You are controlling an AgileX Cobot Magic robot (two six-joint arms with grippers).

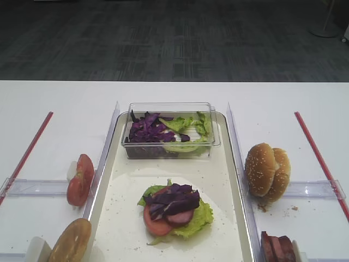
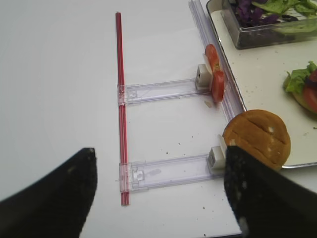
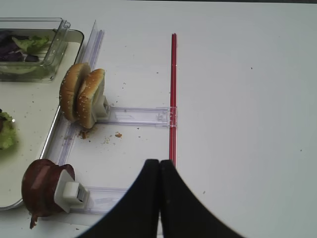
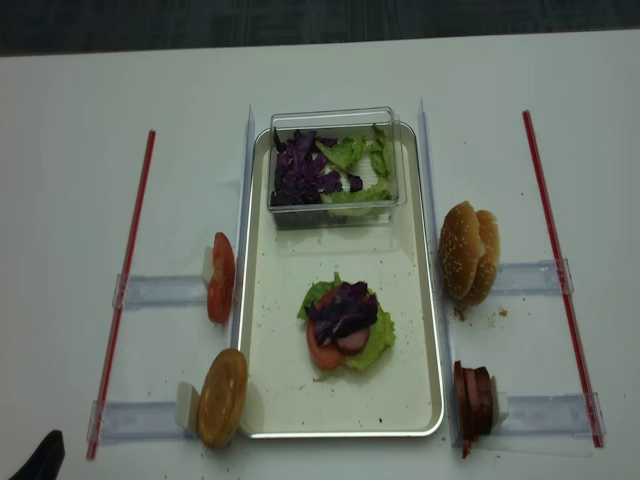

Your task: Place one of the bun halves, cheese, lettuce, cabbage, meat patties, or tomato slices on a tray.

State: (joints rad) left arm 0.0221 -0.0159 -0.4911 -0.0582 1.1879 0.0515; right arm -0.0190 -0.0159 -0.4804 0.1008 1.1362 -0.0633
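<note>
- The tray (image 1: 229, 218) lies lengthwise in the middle of the white table (image 1: 54, 109).
- On its near half sits a stack: lettuce (image 1: 199, 218) at the bottom, a tomato slice (image 1: 155, 225) and a pinkish patty (image 1: 180, 218) on it, purple cabbage (image 1: 172, 201) on top.
- At the tray's far end stands a clear box (image 1: 170, 106) holding more cabbage on the left and lettuce on the right.
- Left of the tray, tomato slices (image 1: 79, 180) stand on edge against a clear holder (image 2: 158, 90); nearer, a bun half (image 1: 71, 241) without seeds stands on edge at the tray's near left corner.
- Right of the tray, two seeded bun halves (image 1: 267, 170) stand upright together, crumbs below them; nearer, dark patties (image 1: 277, 248) stand on edge.
- A red strip (image 1: 27, 153) runs along each outer side of the table.
- Left gripper (image 2: 158, 198): fingers (image 2: 59, 198) spread wide with nothing between them, hovering over the table left of the tray, the right finger overlapping the near bun half in the wrist view.
- Right gripper (image 3: 159, 198): fingers (image 3: 133, 208) pressed together, pinching nothing, over the table right of the patties, by the right red strip.
</note>
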